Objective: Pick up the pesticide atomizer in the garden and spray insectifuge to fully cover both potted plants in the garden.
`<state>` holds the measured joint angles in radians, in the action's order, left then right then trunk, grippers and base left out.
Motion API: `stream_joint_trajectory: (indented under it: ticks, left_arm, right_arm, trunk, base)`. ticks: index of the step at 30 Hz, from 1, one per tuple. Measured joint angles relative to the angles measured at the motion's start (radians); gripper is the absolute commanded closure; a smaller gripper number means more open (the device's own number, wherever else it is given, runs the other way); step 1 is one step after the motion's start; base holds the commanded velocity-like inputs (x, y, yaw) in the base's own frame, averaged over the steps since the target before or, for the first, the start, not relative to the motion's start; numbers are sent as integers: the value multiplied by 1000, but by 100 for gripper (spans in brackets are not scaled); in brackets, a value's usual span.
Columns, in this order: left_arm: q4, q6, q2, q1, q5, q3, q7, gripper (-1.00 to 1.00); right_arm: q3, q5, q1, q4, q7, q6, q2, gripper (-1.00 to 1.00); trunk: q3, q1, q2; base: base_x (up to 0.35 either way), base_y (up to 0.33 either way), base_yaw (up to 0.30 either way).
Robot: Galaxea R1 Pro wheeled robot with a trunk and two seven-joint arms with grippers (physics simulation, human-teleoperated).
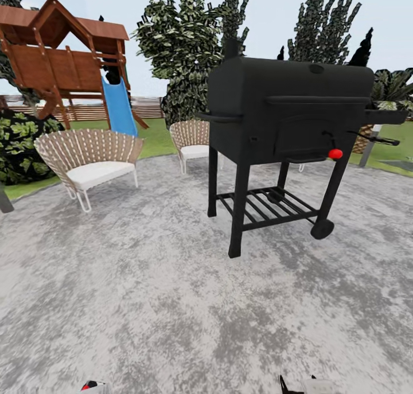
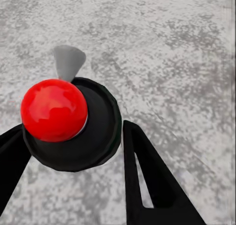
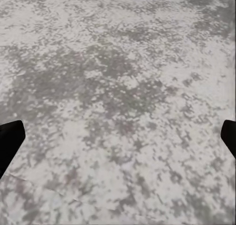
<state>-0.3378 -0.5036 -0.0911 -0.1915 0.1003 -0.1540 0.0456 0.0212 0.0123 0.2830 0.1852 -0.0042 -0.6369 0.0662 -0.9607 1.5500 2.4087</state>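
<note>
The left gripper (image 2: 71, 151) clamps the pesticide atomizer (image 2: 69, 122), whose red top hides part of its dark body; a sliver of red at the head view's lower edge (image 1: 86, 386) is cut off. The right gripper (image 3: 118, 136) hangs spread wide over the mottled grey patio (image 3: 118, 63), only its fingertips (image 3: 10, 139) visible. Ahead stands a black barbecue grill (image 1: 287, 119) on the patio, wicker chairs (image 1: 89, 159) beside it, a wooden playset with blue slide (image 1: 69, 61) behind.

Red-topped dark pesticide atomizer (image 2: 69, 124) between left end effector (image 2: 73, 146) fingers, above grey patio (image 2: 172, 53)
</note>
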Motion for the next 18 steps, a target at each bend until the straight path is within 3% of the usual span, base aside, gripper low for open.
stream_joint_trajectory:
  ticks: [18]
  left_arm:
    - [-2, 2, 1, 0, 3, 0, 0, 100]
  right_arm:
    - [0, 0, 0, 0, 0, 0, 0, -100]
  trunk:
    - [0, 0, 0]
  base:
    - [13, -9, -265]
